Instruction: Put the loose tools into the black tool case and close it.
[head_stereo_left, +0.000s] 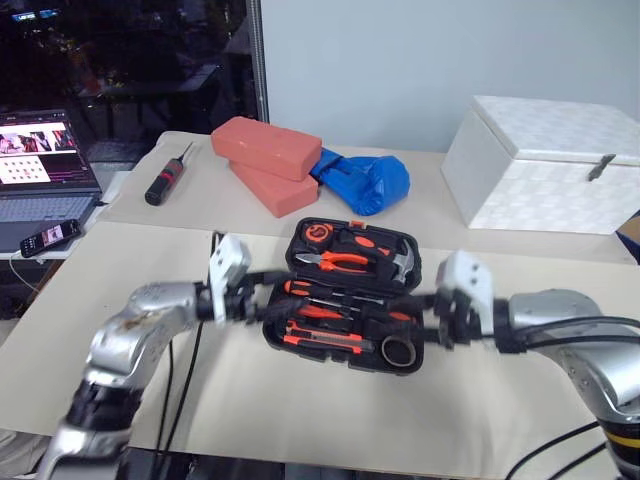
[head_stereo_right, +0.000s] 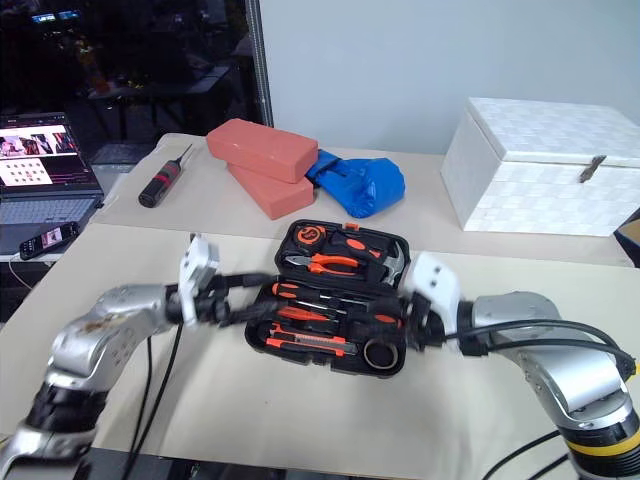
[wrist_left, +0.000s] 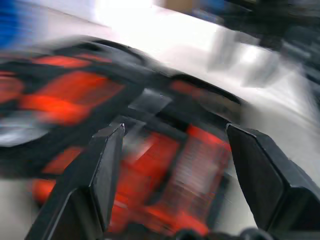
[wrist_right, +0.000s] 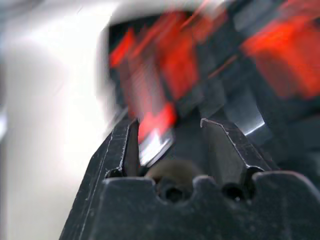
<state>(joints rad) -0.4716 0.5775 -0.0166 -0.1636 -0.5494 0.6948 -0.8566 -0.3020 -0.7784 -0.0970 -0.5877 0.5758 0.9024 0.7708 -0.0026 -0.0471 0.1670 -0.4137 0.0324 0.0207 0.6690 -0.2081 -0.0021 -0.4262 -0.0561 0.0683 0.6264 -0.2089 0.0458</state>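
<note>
The black tool case (head_stereo_left: 330, 356) lies open in the middle of the table. In its recesses sit slim orange-and-black screwdrivers (head_stereo_left: 320, 312), an orange-and-black utility knife (head_stereo_left: 325, 340) and a grey tape roll (head_stereo_left: 400, 351), along with pliers (head_stereo_left: 340, 260) and a hammer (head_stereo_left: 400, 265) in the lid half. My left gripper (head_stereo_left: 272, 290) hovers at the case's left edge. Its fingers (wrist_left: 107, 165) are open and spread wide with nothing between them. At the case's right edge is my right gripper (head_stereo_left: 425, 312), open, with a gap between its fingers (wrist_right: 222, 145) and nothing held.
A black screwdriver with a red band (head_stereo_left: 168, 175) lies at the back left. Two red bricks (head_stereo_left: 265, 148) and a blue bag (head_stereo_left: 370, 180) sit behind the case. A white box (head_stereo_left: 545, 165) stands at the back right. A laptop (head_stereo_left: 40, 165) and a phone (head_stereo_left: 50, 235) are at the far left.
</note>
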